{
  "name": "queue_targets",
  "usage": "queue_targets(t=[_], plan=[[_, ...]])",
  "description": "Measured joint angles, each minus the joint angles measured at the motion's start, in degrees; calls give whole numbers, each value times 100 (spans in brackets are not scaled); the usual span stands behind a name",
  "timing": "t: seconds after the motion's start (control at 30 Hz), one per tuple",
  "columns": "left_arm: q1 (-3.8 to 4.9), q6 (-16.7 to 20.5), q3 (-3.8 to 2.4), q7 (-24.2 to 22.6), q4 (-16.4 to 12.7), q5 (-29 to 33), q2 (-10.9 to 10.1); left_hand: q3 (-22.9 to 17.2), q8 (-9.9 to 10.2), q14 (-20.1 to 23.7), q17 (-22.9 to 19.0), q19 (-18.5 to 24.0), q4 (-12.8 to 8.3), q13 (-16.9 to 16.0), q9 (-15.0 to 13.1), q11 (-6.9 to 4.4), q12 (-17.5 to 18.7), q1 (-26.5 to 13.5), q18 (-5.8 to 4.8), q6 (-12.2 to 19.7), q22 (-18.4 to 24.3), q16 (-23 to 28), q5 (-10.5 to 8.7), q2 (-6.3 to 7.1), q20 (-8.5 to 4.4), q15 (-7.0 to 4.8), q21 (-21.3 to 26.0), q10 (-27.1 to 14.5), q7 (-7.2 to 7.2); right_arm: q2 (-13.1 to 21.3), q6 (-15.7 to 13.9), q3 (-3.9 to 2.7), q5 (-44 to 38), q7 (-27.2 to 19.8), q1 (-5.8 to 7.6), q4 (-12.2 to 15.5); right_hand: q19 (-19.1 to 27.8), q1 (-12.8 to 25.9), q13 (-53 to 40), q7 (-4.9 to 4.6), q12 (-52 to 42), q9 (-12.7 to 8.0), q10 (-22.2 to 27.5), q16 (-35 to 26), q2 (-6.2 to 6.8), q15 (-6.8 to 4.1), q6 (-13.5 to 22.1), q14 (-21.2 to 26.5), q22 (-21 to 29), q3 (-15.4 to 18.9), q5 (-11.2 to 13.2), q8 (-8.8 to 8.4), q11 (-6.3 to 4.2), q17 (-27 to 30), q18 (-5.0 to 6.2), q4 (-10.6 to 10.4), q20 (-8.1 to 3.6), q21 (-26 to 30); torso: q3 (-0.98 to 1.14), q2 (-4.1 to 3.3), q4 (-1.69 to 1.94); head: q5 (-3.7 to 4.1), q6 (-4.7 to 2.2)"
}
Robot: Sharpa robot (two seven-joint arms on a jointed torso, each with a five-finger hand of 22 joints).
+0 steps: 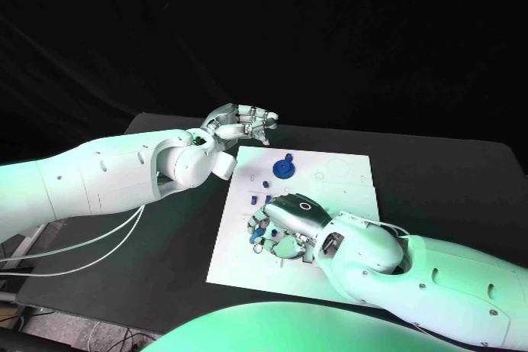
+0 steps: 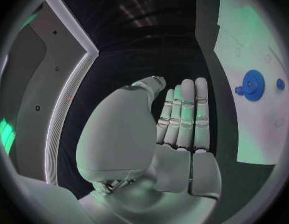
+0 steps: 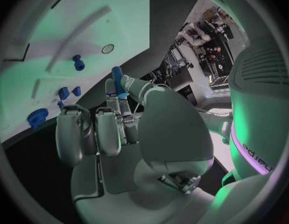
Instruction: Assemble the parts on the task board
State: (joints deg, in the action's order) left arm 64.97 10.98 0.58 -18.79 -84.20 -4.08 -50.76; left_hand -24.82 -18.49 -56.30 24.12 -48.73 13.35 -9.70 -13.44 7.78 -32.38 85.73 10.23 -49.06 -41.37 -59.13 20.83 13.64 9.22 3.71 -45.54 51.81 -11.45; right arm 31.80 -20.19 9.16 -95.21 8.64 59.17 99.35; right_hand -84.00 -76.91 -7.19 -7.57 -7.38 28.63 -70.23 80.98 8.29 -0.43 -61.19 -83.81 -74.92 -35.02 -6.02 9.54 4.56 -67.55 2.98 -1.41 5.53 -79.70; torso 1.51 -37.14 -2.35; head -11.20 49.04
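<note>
The white task board (image 1: 343,185) lies in the middle of the black table. A round blue part (image 1: 284,169) sits near the board's far left corner, and it shows again in the left wrist view (image 2: 251,85). My right hand (image 1: 289,221) hovers over the board's left half and pinches a small blue peg (image 3: 117,79) between thumb and fingertip. Other small blue parts (image 3: 77,62) stand on the board (image 3: 76,20) beyond it. My left hand (image 1: 243,123) is raised past the board's far left corner, with its fingers (image 2: 185,114) partly curled and nothing in them.
Small blue pieces (image 1: 268,186) lie on the board between the round part and my right hand. The black table (image 1: 440,176) stretches to the right of the board. My left forearm (image 1: 132,172) crosses the table's left side.
</note>
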Motion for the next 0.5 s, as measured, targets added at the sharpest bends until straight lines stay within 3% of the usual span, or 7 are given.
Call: queue_targets(t=[0.5], plan=[[0, -7, 0, 5, -1, 6, 2, 0, 0, 0, 0, 0, 0, 1, 0, 0, 0, 0, 0, 0, 1, 0, 0, 0, 0, 0, 0, 0, 0, -38, 283, 38, -87, -27, -60, -203, 0, 0, -6, -9, 21, -3, -10, 0, 0, 0, 10, 0, 1, 7, 8, 20, 10, 9, 4, 7, 0, 0, 2, 4, -5, -34, 75]])
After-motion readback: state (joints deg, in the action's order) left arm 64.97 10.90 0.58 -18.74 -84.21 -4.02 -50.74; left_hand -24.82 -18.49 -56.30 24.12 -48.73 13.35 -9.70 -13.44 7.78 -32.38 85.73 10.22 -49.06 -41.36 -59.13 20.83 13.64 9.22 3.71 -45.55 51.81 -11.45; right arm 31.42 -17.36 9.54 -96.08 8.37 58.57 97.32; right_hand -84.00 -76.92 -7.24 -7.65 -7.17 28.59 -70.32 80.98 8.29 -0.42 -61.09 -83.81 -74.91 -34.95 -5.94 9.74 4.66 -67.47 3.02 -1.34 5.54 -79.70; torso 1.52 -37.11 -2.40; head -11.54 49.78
